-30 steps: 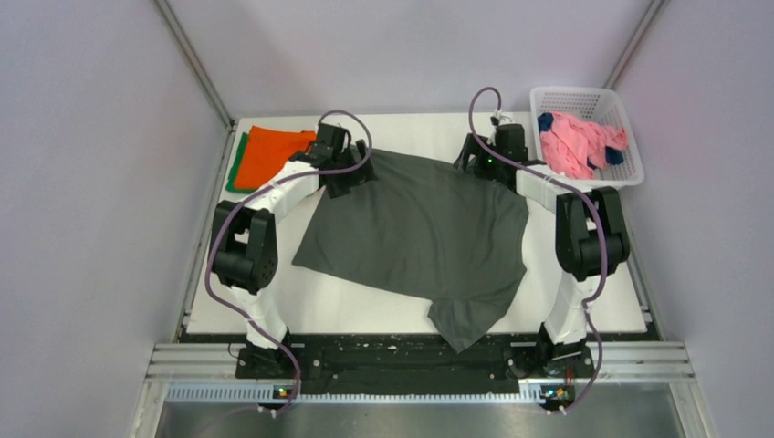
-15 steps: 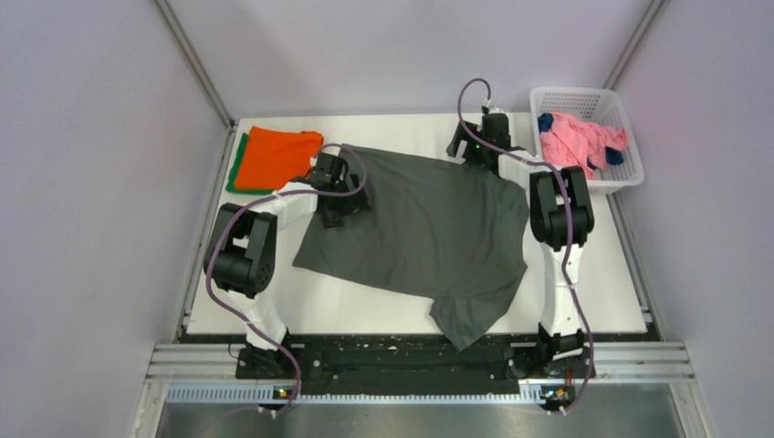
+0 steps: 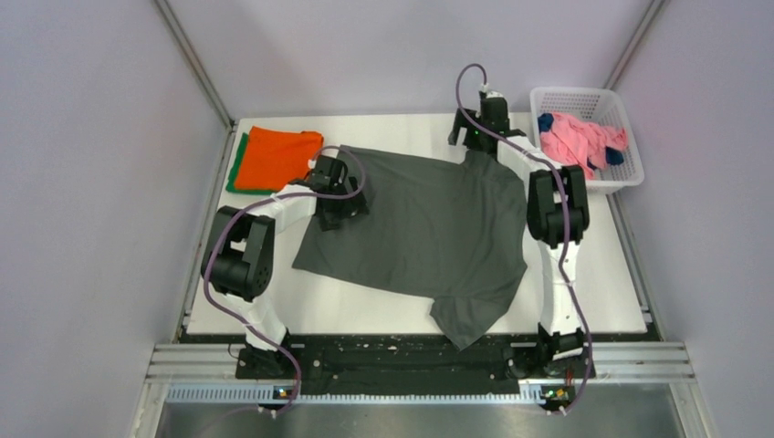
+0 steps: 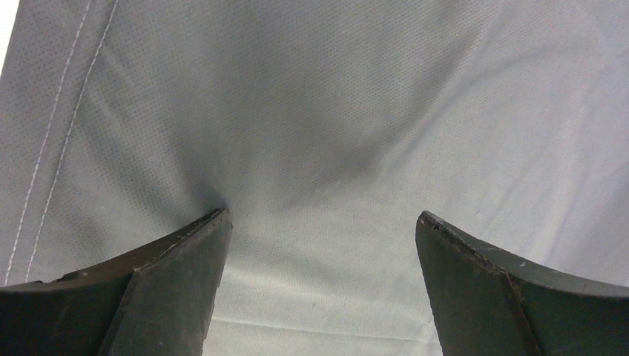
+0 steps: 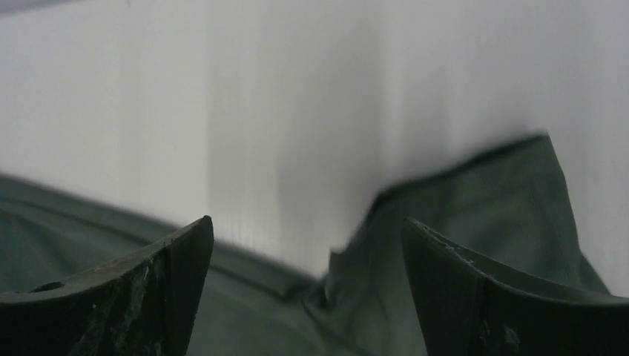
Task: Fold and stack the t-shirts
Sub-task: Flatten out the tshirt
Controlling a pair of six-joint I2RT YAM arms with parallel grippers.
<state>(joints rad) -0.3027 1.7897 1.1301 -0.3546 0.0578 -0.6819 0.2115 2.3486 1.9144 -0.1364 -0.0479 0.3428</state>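
Dark olive-grey tee (image 3: 420,228) is spread open across the middle of the bench (image 3: 365,306). It lies mostly flat and skewed, with one part trailing towards the near edge, close to the right arm's base.

Left fingers (image 4: 170,289): wide apart, clamped on nothing. They sit over the tee's left side, just inside its edge. The wrist view shows only flat cloth between them, with a hem stitch line running along the left of the frame. The cloth puckers right at one fingertip, so that tip looks to be touching the fabric.

Right fingers (image 5: 475,297): also wide apart, nothing between them. From above they hang at the tee's far edge, near its far right corner. That wrist view is blurred. It shows a raised fold of the dark cloth below the fingers and white bench beyond. Can't tell whether they touch the cloth.

Orange tee (image 3: 278,155) is folded at the far left corner, on top of a green tee (image 3: 235,169) that shows only as a strip along its left side. This stack is close to the dark tee but apart from it.

White lattice basket (image 3: 630,173) sits at the far right corner. It holds a crumpled pink tee (image 3: 580,141), with a navy tee (image 3: 546,121) poking out beside it.
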